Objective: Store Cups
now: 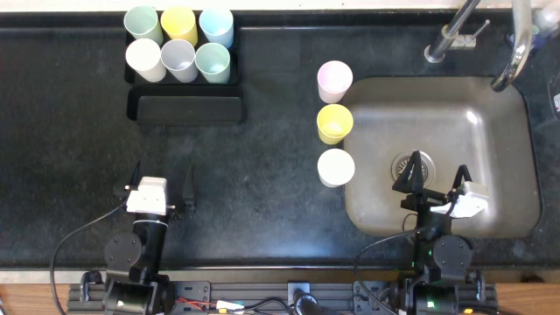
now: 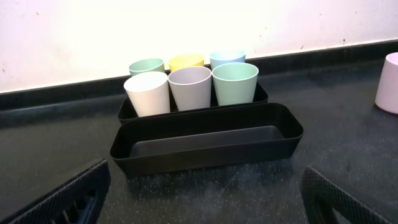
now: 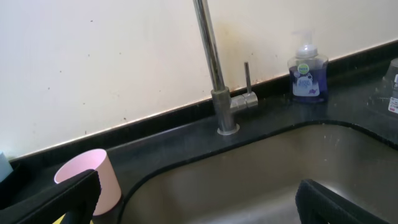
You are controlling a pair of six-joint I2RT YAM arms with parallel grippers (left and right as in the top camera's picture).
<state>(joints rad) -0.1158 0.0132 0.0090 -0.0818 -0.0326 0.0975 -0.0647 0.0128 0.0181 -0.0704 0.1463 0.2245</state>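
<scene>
Dark speckled worktop (image 1: 262, 175), steel sink (image 1: 490, 114) sunk into its right end. Far-left corner: black tray (image 1: 235, 66) against the back edge, packed with six cups (image 1: 179, 57), upright, two rows of three; these look like the stored ones. Just in front of it is a second tray (image 1: 188, 109), long and empty, probably the slot for the rest. Task looks partway: six in, three out.

Left gripper (image 1: 164, 175) sits near the front edge, left side, facing the empty tray, jaws spread wide, holding nothing.

Right of centre, three loose cups stand upright in a line along the sink's left rim, well apart from the trays. Pink cup (image 1: 334, 80) is nearest the back edge, yellow cup (image 1: 334, 123) between, white cup (image 1: 336, 167) nearest the front.

Right gripper (image 1: 435, 175) hangs over the basin by the drain (image 1: 413, 164), jaws wide, empty. White cup looks like its closest pick. Faucet (image 1: 451, 35) stands at the back edge behind the sink.
</scene>
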